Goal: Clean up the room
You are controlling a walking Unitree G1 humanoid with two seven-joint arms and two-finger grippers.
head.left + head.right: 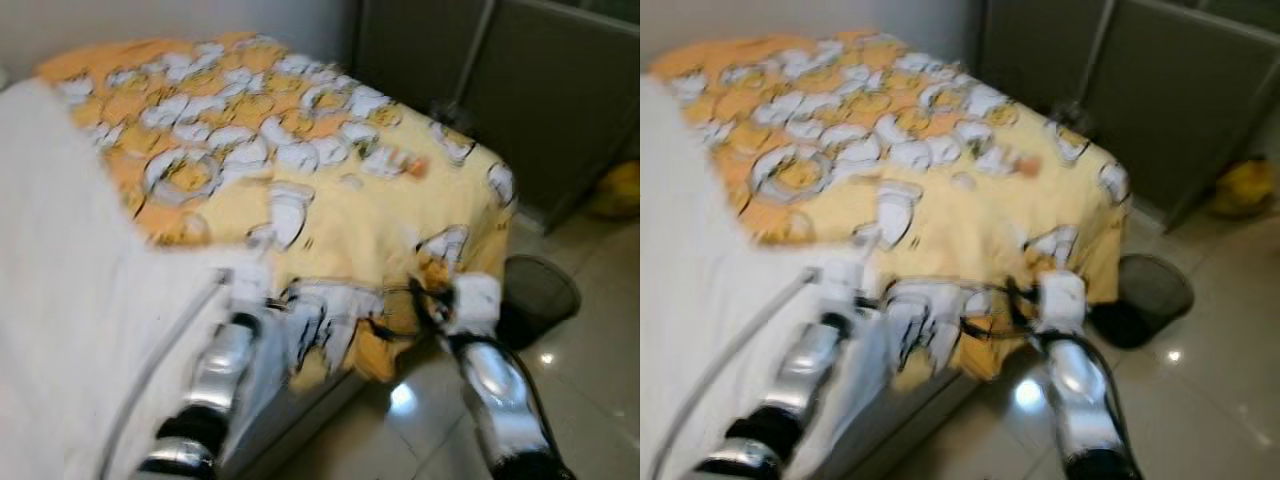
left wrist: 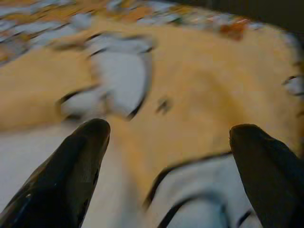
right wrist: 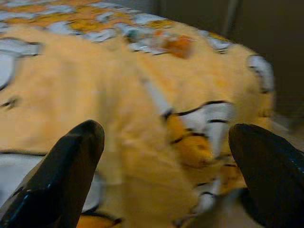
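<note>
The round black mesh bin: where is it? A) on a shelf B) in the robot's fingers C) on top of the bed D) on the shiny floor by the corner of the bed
D: the round black mesh bin stands on the glossy tiled floor just past the foot corner of the bed, beside the hanging edge of the yellow cartoon-print blanket, with neither gripper touching it.

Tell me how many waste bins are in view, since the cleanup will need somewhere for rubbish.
1. A dark mesh waste bin stands on the tiled floor by the foot corner of the bed, to the robot's right. Others may be hidden behind the bed.
</note>
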